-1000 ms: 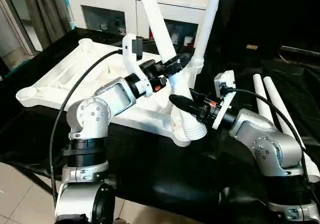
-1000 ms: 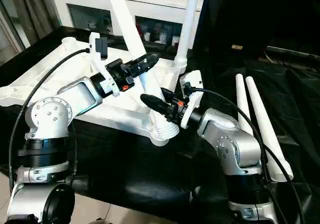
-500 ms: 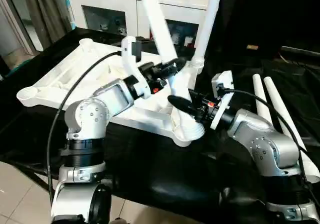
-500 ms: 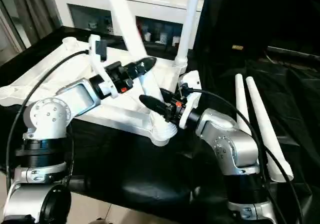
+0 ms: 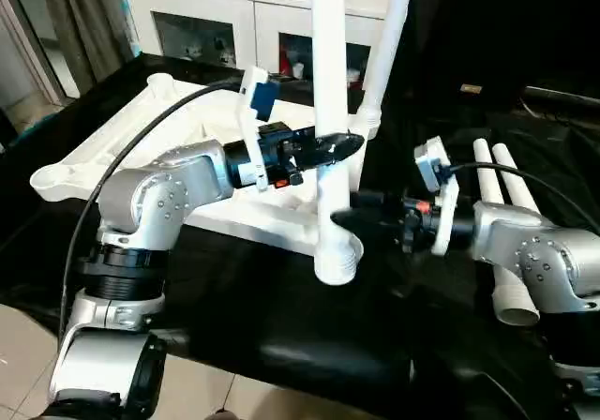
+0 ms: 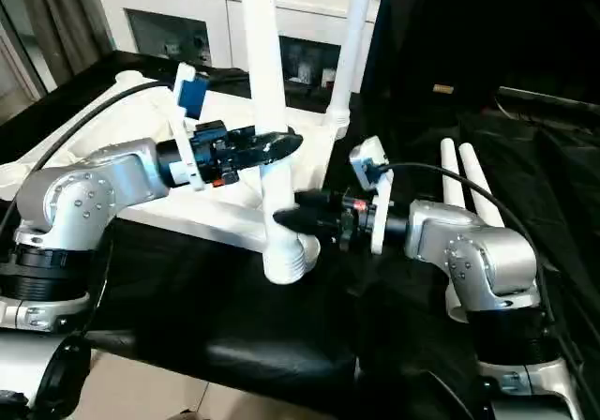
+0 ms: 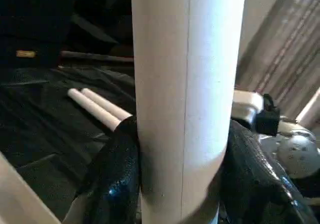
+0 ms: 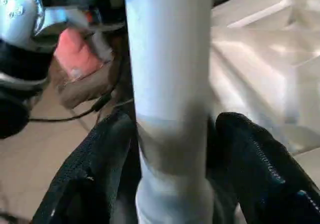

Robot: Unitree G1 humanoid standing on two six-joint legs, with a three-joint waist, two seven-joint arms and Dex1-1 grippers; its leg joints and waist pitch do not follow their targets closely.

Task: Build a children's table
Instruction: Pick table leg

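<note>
The leg (image 5: 330, 111) I grip in my left claw (image 5: 339, 145) now stands upright instead of leaning, its ribbed foot at the near corner of the upturned tabletop (image 5: 122, 143), my right claw (image 5: 349, 219) pinching it lower down, so seating should follow.

2 grippers (image 5: 339, 146) (image 5: 349, 219) clamped inward
</note>
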